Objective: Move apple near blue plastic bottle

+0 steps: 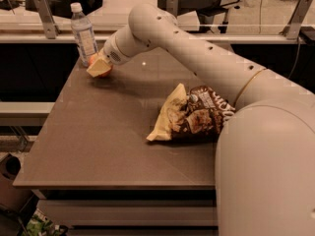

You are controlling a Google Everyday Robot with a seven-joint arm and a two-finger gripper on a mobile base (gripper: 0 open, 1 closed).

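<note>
The apple (pixel 92 59) shows as a small red-orange patch in my gripper (pixel 98 67), mostly hidden by the cream fingers (pixel 100 69). The gripper is shut on it, low over the table's far left part. The blue plastic bottle (pixel 83 34), clear with a white cap and pale label, stands upright at the far left corner, just behind and left of the gripper. The apple is right beside the bottle's base. My arm (pixel 197 53) reaches in from the right.
A brown chip bag (pixel 194 114) lies on the brown table (pixel 98 141) right of centre, under my arm. Metal posts (pixel 44 16) and a counter stand behind the table's far edge. The table's left edge drops off just past the bottle.
</note>
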